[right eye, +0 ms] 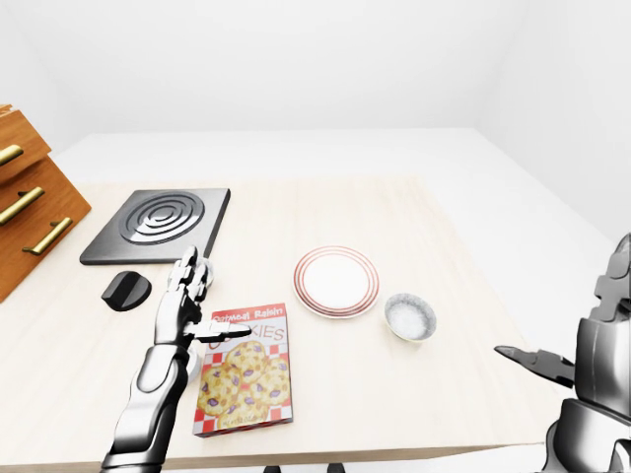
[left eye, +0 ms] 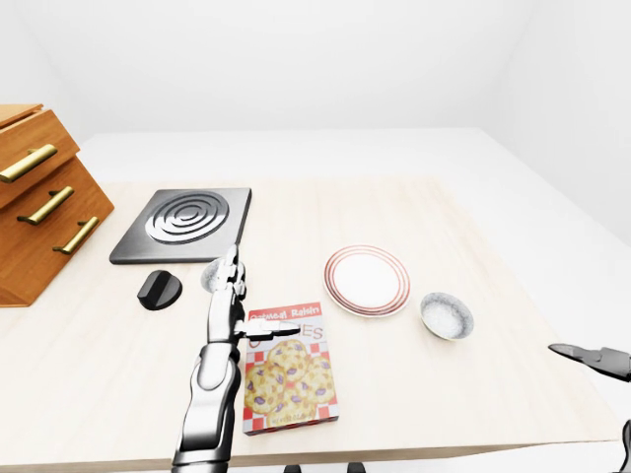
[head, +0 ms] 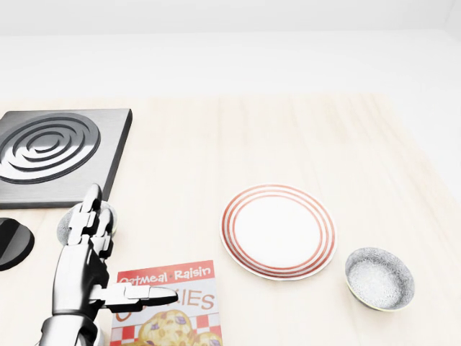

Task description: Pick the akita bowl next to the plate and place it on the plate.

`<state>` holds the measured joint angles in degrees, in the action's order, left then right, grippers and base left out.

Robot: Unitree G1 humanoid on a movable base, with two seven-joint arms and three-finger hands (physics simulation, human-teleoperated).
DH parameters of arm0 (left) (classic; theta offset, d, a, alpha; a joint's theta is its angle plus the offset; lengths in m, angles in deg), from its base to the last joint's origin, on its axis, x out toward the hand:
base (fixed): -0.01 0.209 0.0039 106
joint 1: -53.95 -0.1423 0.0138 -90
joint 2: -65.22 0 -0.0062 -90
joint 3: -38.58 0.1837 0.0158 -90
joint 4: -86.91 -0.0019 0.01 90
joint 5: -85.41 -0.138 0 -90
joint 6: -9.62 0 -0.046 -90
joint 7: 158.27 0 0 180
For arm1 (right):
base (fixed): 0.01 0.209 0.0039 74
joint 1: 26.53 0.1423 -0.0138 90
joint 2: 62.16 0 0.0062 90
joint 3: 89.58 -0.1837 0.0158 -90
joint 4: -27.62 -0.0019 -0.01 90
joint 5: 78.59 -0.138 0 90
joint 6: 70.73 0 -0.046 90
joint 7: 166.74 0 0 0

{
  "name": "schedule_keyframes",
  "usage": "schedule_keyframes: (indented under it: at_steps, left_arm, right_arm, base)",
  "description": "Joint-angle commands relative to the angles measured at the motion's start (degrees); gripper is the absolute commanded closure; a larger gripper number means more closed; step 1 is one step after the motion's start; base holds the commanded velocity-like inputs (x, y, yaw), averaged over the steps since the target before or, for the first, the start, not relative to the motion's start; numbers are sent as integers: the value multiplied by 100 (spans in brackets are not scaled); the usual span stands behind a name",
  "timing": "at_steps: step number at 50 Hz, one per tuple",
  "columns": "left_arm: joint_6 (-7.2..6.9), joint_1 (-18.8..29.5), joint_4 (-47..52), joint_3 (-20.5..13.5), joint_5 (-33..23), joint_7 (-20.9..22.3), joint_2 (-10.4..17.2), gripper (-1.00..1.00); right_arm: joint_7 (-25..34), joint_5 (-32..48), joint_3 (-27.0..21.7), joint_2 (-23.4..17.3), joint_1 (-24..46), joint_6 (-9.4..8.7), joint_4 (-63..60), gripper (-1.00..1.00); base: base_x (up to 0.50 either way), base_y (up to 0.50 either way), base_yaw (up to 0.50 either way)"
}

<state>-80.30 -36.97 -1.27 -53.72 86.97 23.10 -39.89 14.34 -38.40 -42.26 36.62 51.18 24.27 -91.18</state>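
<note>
The akita bowl [head: 379,278], small and speckled grey-white, stands on the pale wooden table just right of and below the plate, a short gap apart. The plate [head: 277,231] is white with red rings and has nothing on it. My left hand [head: 126,249] is open at the head view's lower left, fingers straight up and thumb pointing right, far left of the bowl. My right hand [right eye: 572,325] is open at the right edge of the right-eye view, off the table's right side and holding nothing.
A second small bowl [head: 67,225] sits partly hidden behind my left fingers. An oatmeal raisin cookie box [left eye: 288,370] lies flat below the hand. A metal burner plate [head: 50,148], a black knob [head: 11,241] and a wooden drawer cabinet [left eye: 39,197] are at the left.
</note>
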Motion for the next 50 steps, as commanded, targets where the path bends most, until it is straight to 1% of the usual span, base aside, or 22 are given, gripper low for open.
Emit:
schedule_keyframes:
  at_steps: [1, 7, 8, 9, 12, 14, 16, 20, 24, 26, 29, 30, 32, 33, 34, 38, 40, 42, 43, 46, 49, 50]
  left_arm:
    - [19, 0, 4, 2, -21, -18, -1, -100]
    - [36, -3, -9, 0, -25, -16, 1, -100]
    - [-25, -18, 67, 12, -30, -25, -6, -100]
    - [-22, -17, 62, 12, -32, -26, -5, -100]
    - [62, 4, -42, -1, -26, -17, -1, -100]
    - [94, 17, -86, -5, -26, -16, 3, -100]
    - [58, 6, -39, 3, -29, -22, 0, -100]
    - [38, -11, -3, 9, -30, -22, -2, -100]
    - [71, -3, -43, 2, -31, -19, 0, -100]
    - [54, -6, -23, 6, -33, -23, -3, -100]
    - [61, 7, -43, 4, -36, -24, 0, -100]
    - [118, 18, -111, -4, -35, -19, 3, -100]
    - [104, 6, -81, 5, -47, -26, 1, -100]
    - [104, 5, -81, 5, -47, -26, 1, -100]
    - [35, -19, 14, 18, -53, -33, -4, -100]
    - [161, 30, -159, -1, -55, -26, 5, -100]
    - [102, 8, -78, 10, -60, -33, 1, -100]
    - [176, 30, -174, -2, -56, -25, 6, -100]
    - [177, 34, -178, -2, -56, -25, 7, -100]
    - [118, 25, -111, 6, -58, -29, 4, -100]
    - [138, 26, -132, 4, -59, -26, 5, -100]
    - [124, 22, -115, 7, -60, -27, 3, -100]
  right_arm:
    - [-482, 1052, -920, 47, -230, 0, 78, -100]
    - [-630, 1252, -967, 32, -243, 0, 27, -100]
    - [-675, 1311, -967, 42, -246, 0, 8, -100]
    - [-686, 1332, -955, 67, -260, 0, -17, -100]
    - [-785, 1409, -898, 151, -308, 0, -7, -100]
    - [-801, 1440, -842, 220, -345, 0, -47, -100]
    - [-930, 1575, -756, 329, -404, 0, -3, -100]
    - [-1240, 1869, -628, 487, -514, 0, 70, -100]
    - [-1695, 2331, -450, 643, -682, 0, 217, -100]
    - [-1932, 2531, -373, 685, -762, 0, 345, -100]
    - [-2077, 2628, -293, 744, -881, 0, 377, -100]
    - [-2115, 2673, -272, 752, -892, 0, 399, -100]
    - [-2377, 2917, -206, 770, -930, 0, 522, -100]
    - [-2388, 2924, -197, 766, -935, 0, 525, -100]
    - [-2507, 3021, -142, 791, -970, 0, 574, -100]
    - [-2850, 3324, 63, 817, -1039, 0, 714, -100]
    - [-2941, 3391, 176, 796, -1057, 0, 786, -100]
    - [-3049, 3505, 317, 761, -1052, 0, 875, -100]
    - [-3094, 3545, 384, 740, -1050, 0, 908, -100]
    - [-3108, 3676, 614, 675, -1032, 0, 1010, -100]
    - [-3108, 3841, 957, 596, -987, 0, 1169, -100]
    - [-3108, 3865, 1046, 559, -991, 0, 1206, -100]
  base:
    - [0, 0, 0]
    - [0, 0, 0]
    - [0, 0, 0]
    - [0, 0, 0]
    - [0, 0, 0]
    - [0, 0, 0]
    - [0, 0, 0]
    - [0, 0, 0]
    - [0, 0, 0]
    - [0, 0, 0]
    - [0, 0, 0]
    - [0, 0, 0]
    - [0, 0, 0]
    - [0, 0, 0]
    - [0, 0, 0]
    - [0, 0, 0]
    - [0, 0, 0]
    - [0, 0, 0]
    - [0, 0, 0]
    - [0, 0, 0]
    - [0, 0, 0]
    - [0, 0, 0]
